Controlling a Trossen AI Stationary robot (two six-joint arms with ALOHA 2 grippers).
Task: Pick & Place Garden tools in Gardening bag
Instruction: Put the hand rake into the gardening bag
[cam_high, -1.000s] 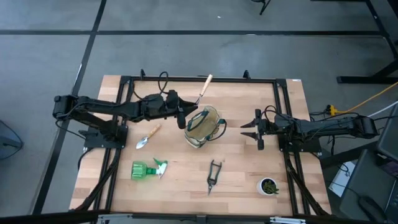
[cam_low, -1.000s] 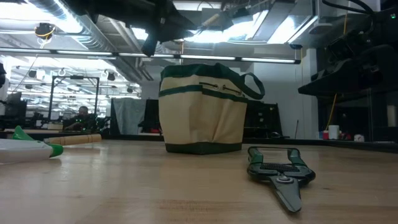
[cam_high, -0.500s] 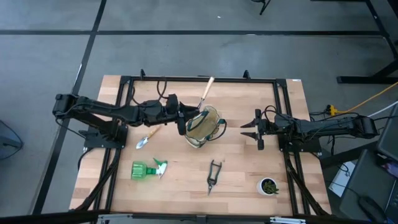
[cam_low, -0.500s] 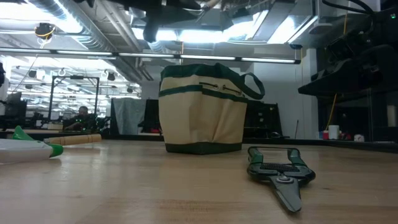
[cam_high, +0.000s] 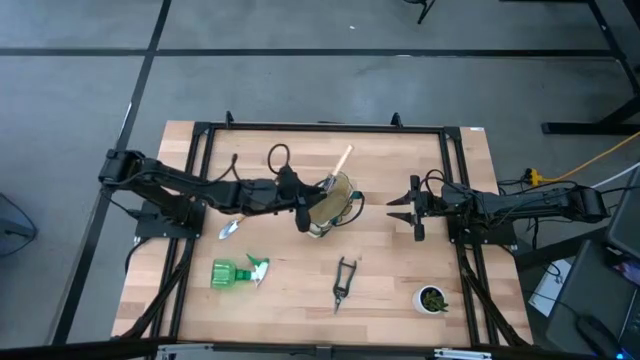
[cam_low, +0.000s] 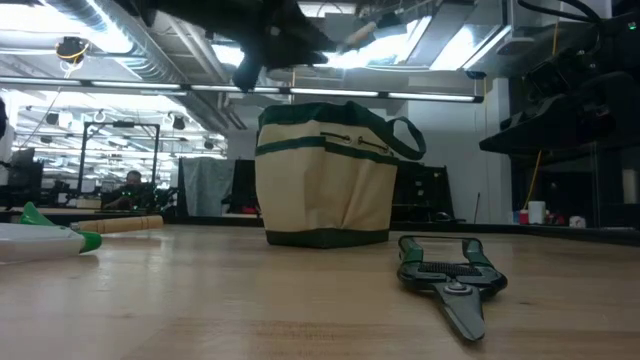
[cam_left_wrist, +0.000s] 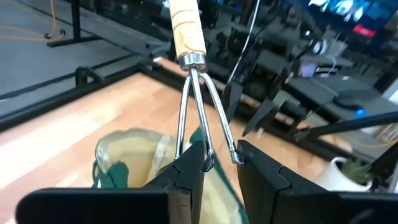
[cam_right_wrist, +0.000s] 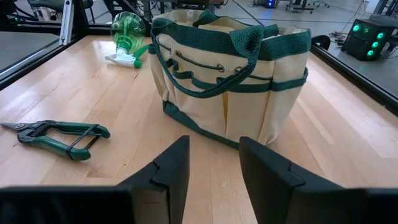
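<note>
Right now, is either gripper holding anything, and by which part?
The left gripper holds the rake by its metal tines, above the bag. The right gripper is open and empty.

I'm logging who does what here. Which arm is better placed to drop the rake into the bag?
The left. Its gripper is over the bag and already grips the rake by its prongs. The right gripper waits empty, off to the bag's side.

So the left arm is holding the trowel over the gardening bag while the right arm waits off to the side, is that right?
Not quite: it is the hand rake, not the trowel. The left wrist view shows the left tool shut on the rake's metal tines, wooden handle pointing away, above the gardening bag. The trowel lies on the table in the high view. The right tool does wait off to the side.
</note>
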